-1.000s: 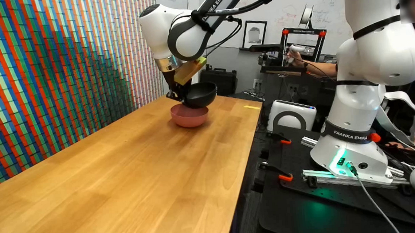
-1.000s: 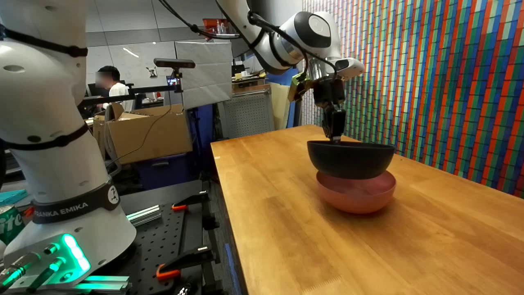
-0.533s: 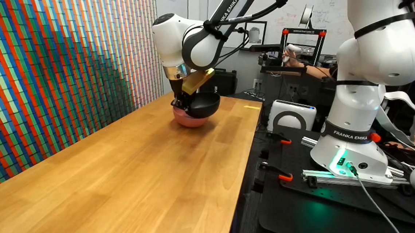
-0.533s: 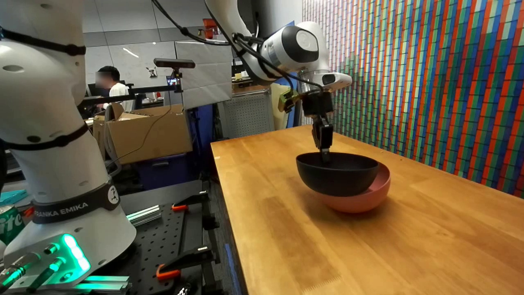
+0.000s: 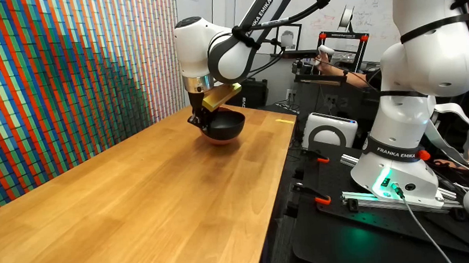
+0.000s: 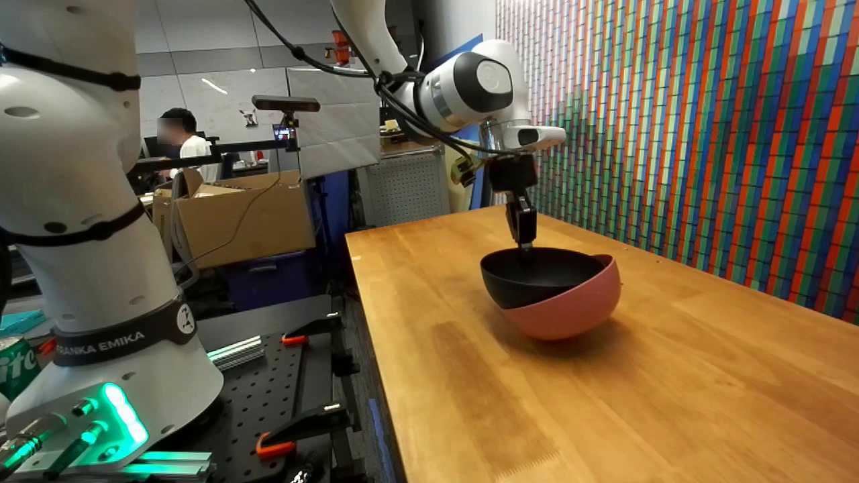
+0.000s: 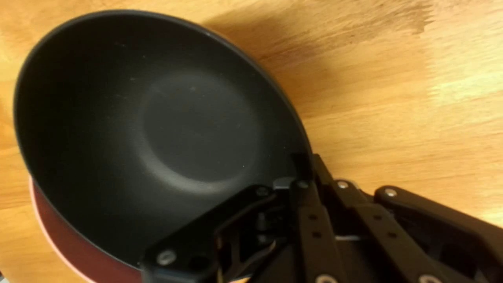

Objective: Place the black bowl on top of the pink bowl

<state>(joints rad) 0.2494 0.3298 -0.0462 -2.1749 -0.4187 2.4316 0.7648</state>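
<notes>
Black bowl [image 6: 543, 275]: small, round, deep-bodied, matte black, with a thin plain rim. Inner floor a flat, slightly greyer disc; a few pale specks on the inner wall, visible in the wrist view.

Location: on the wooden table [image 6: 456, 396], set partway down and off-centre inside the pink bowl [image 6: 570, 314]. Pink shows beneath it in both exterior views, and as a crescent past its rim in the wrist view.

Orientation: mouth upward, rim nearly level in an exterior view; form round, its axis upright through the mouth. In the wrist view the mouth reads as an oval running upper left to lower right. Pink bowl tilted, one side of its rim raised well above the opposite side.

Gripper [image 7: 312, 168]: pointing down, fingers pinched narrow on the black bowl's rim, one tip inside the wall, one outside.
</notes>
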